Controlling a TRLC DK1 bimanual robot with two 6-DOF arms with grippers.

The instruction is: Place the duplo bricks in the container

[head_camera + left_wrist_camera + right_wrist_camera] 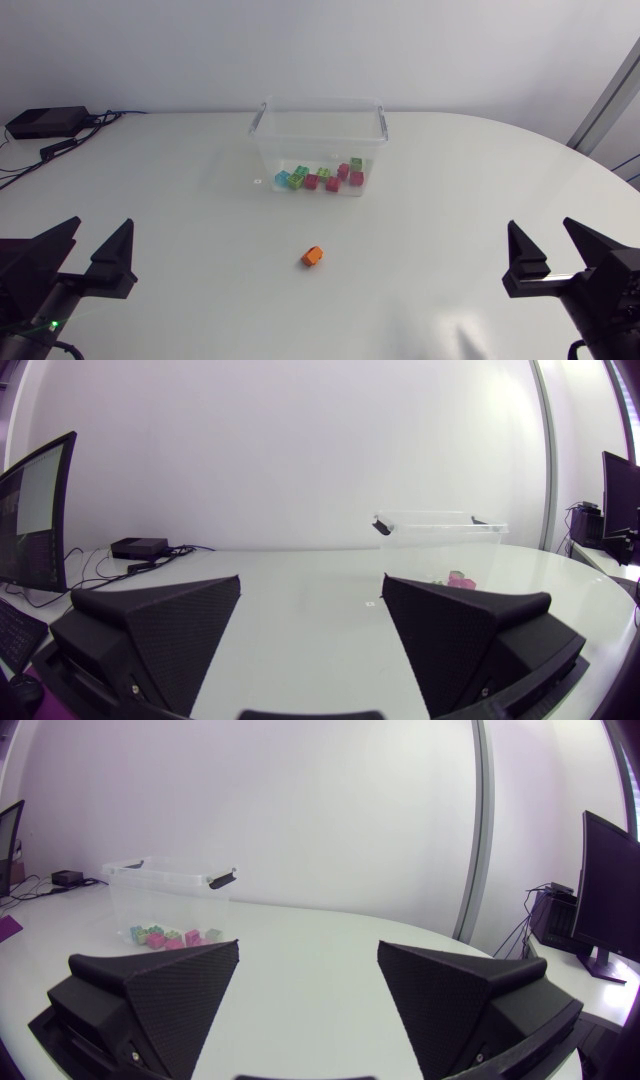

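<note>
One orange duplo brick lies loose on the white table, in front of a clear plastic container. Several bricks in green, pink and blue lie inside it. My left gripper rests open at the near left corner, far from the brick. My right gripper rests open at the near right. The left wrist view shows its open gripper with the container far ahead. In the right wrist view the open gripper has the container ahead, off to one side.
A black box with cables sits at the table's far left corner. The table's curved edge runs along the right side.
</note>
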